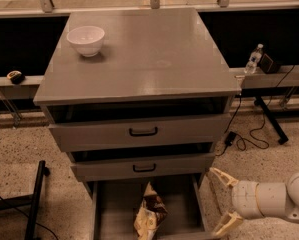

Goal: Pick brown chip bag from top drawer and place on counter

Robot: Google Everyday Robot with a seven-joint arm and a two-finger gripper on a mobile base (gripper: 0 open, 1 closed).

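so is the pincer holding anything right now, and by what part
Nothing is held. The pincer is open and empty, low at the right, apart from the brown chip bag, which lies in the pulled-out lowest drawer.

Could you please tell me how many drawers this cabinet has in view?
3: the upper drawer, the middle drawer, and the bottom drawer, pulled out and holding the brown chip bag. The claw is open beside that drawer.

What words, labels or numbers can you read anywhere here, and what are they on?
Brown chip bag, in the open lowest drawer: pale lettering, too blurred to read.
Water bottle on the ledge: any label too small to read.
Claw, open, right of that drawer: no text.
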